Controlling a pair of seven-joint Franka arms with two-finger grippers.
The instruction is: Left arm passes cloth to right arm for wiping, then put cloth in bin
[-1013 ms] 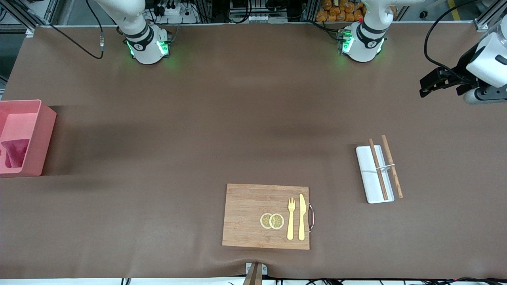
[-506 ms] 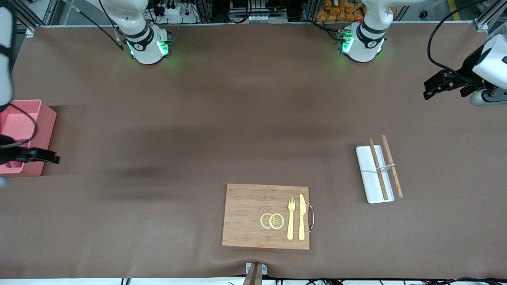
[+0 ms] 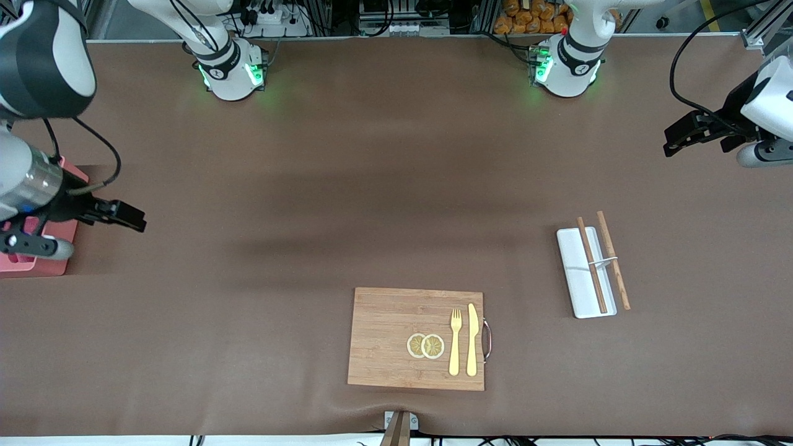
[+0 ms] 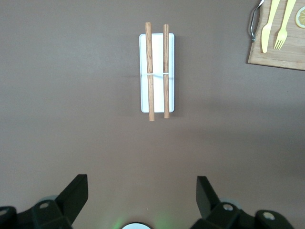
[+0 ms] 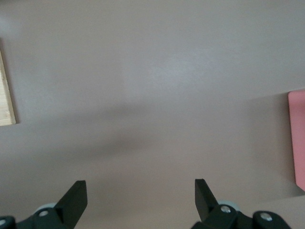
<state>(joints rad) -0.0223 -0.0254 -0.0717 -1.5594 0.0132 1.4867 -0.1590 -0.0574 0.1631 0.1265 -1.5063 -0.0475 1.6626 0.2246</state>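
Bin: the pink bin (image 3: 43, 267) stands at the right arm's end of the counter (image 3: 372, 186); only a strip of its wall and one corner show in the front view, the rest covered by the right arm (image 3: 31, 179). The right wrist view shows one pink edge of it.
Cloth: it cannot be made out; the arm covers the inside of the bin.
Right hand: the right hand (image 3: 127, 217) hangs over bare counter just beside the bin, toward the middle of the counter. Its two black fingers (image 5: 76, 198) are spread wide with nothing between them, and they touch nothing.
Right arm: its shiny silver wrist lies over the bin's wall.
Left hand: the left hand (image 3: 681, 133) hangs over the counter at the left arm's end. Its fingers (image 4: 76, 193) are spread wide and hold nothing.
Left arm: the left arm (image 3: 765, 102) comes in at the frame edge, its white wrist housing above the hand.
White tray: a narrow white tray (image 3: 579, 285) lies on the counter, nearer the front camera than the left hand, with two wooden sticks (image 3: 604, 260) laid along it.
Cutting board: a wooden cutting board (image 3: 396, 337) lies near the counter's front edge and carries two lemon slices (image 3: 425, 345), a yellow fork (image 3: 455, 341) and a yellow knife (image 3: 472, 339).
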